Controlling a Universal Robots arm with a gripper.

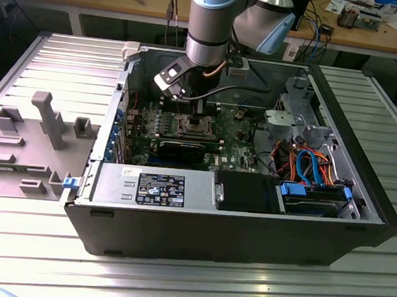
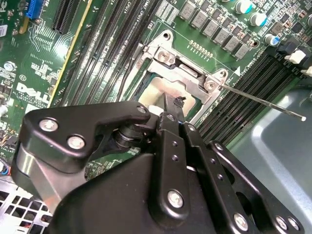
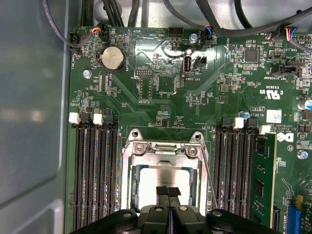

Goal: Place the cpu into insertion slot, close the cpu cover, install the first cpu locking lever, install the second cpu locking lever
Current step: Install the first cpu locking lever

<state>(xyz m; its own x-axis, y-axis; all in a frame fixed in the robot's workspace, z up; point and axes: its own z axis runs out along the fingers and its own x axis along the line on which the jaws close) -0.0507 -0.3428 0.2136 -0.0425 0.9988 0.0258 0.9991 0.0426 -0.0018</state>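
Closed jaws directly over cpu [image 3: 149, 184]

cpu [image 3: 152, 179] under cpu cover [image 3: 165, 152]; memory slots [image 3: 95, 170] alongside

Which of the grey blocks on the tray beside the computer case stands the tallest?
The T-topped post on the tray. In the exterior view its crossbar rises well above the low, squat blocks around it.

Exterior view: you look down from high, well back from the cpu cover [image 1: 190, 125], whole computer case [image 1: 212, 235] in frame. Both wrist views hang close above the cpu cover [image 3: 163, 147] [image 2: 187, 73]; first faces straight down, second slants. All share it.
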